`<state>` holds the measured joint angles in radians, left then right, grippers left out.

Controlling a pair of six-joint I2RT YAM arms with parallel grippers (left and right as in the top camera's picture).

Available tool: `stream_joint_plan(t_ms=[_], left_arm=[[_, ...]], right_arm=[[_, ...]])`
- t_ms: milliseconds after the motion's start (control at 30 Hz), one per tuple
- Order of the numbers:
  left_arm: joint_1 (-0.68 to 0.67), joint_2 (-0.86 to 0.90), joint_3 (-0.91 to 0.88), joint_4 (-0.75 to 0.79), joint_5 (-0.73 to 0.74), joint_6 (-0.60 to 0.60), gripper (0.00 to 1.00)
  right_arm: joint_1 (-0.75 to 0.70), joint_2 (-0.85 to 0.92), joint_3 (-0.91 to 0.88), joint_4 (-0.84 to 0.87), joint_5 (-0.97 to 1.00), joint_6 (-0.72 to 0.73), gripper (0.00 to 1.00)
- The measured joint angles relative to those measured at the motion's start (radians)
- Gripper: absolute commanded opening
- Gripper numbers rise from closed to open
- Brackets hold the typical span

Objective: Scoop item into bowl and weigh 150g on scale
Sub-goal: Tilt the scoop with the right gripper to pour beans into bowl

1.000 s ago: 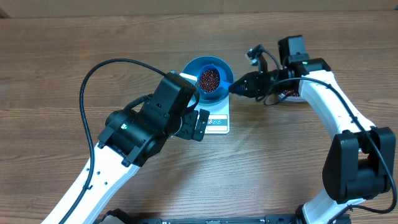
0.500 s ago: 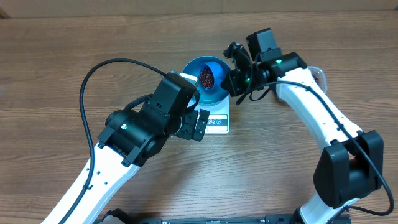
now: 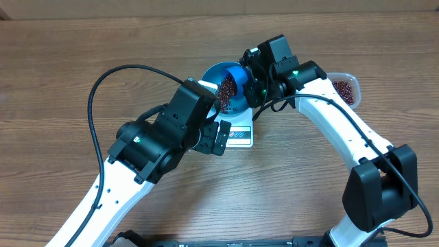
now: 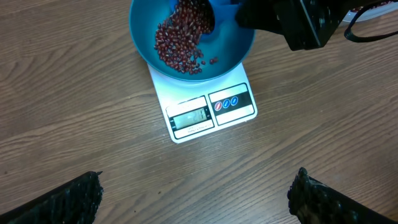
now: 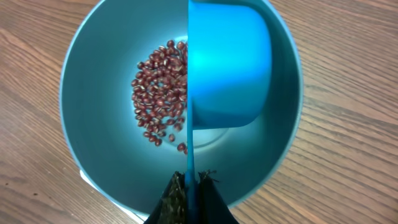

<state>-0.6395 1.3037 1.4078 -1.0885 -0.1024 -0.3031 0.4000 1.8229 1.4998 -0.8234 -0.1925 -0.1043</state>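
While the right gripper (image 5: 188, 190) pinches the handle of the blue scoop (image 5: 227, 68), tipped sideways so red beans (image 5: 158, 93) spill out, the blue bowl (image 5: 81, 74) sits on the white scale (image 4: 211, 112) to register weight — the left gripper (image 3: 217, 137) hangs wide, empty, just beside it.

Beans (image 5: 158, 93) dark red-brown, bowl (image 5: 87, 155) and scoop (image 5: 230, 62) blue — scale (image 4: 205, 115) white, table (image 4: 74, 143) brown wood-grain.
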Motion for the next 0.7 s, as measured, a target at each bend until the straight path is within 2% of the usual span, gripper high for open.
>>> stream_joint_plan(t_ms=[567, 700], left_arm=[[0.000, 0.000, 0.000, 0.000, 0.000, 0.000, 0.99], [0.000, 0.000, 0.000, 0.000, 0.000, 0.000, 0.99]], right_arm=[[0.004, -0.065, 0.002, -0.001, 0.040, -0.007, 0.04], [0.041, -0.066, 0.002, -0.008, 0.093, -0.023, 0.04]])
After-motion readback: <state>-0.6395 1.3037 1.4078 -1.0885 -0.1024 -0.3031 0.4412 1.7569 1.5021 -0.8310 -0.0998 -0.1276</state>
